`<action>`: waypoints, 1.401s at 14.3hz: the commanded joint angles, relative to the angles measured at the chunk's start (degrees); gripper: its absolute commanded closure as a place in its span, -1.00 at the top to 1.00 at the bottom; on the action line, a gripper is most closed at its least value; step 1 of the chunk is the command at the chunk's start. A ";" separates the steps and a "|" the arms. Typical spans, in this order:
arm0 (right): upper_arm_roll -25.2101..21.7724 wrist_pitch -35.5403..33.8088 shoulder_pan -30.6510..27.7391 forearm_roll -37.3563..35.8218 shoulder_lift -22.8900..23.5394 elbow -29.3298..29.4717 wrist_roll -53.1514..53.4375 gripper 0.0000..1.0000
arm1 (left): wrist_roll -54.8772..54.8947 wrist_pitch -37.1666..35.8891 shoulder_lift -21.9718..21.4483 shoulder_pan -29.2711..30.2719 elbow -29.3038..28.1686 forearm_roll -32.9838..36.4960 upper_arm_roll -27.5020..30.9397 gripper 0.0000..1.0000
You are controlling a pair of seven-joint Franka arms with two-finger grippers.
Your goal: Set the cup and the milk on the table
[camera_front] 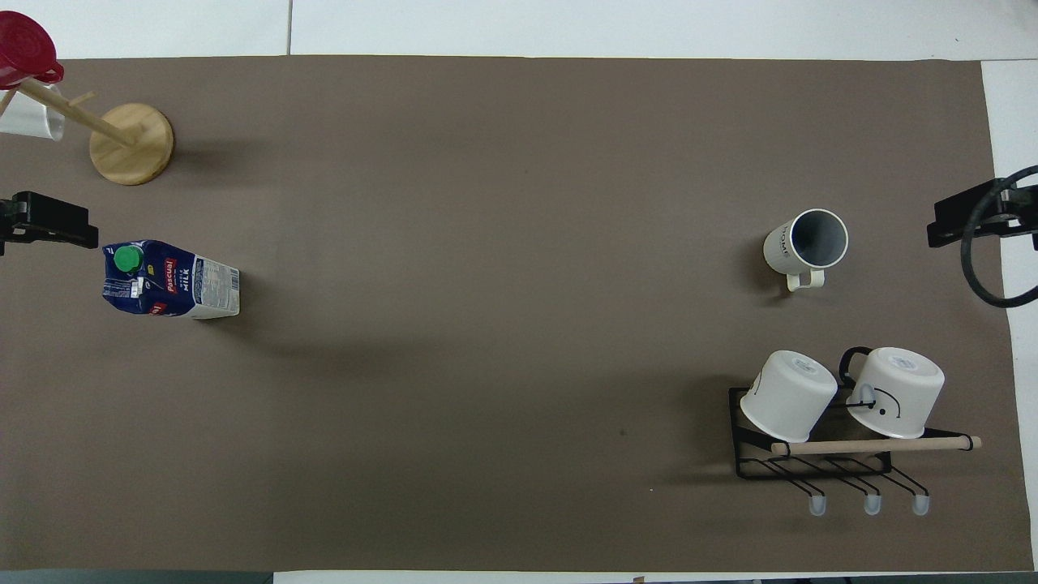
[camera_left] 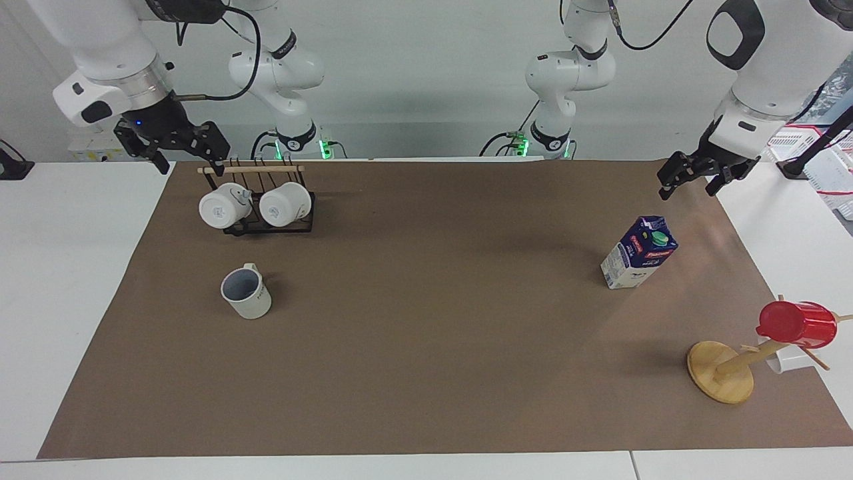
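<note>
The left gripper hangs empty, fingers apart, over the mat's edge at the left arm's end, and the right gripper hangs empty, fingers apart, above the table at the right arm's end. The cup stands upright on the table, farther from the robots than the rack, and the milk stands well apart toward the left arm's end, so the task looks finished. The carton reads "Pascual" and "MILK"; the cup's dark lettering is unreadable.
</note>
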 commanded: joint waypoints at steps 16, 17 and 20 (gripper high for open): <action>0.00 0.18 -0.27 0.82 0.27 0.55 -1.29 1.00 | 1.07 2.33 -2.02 0.46 -3.08 -1.37 0.23 1.00; 0.00 0.18 -0.27 0.82 0.27 0.46 -1.29 1.00 | 1.07 3.20 -2.54 0.37 -4.12 -1.37 0.23 1.00; 0.00 0.01 -0.19 0.73 0.18 0.20 -1.38 1.00 | 0.71 7.42 -2.90 0.55 -7.12 -1.37 0.23 1.00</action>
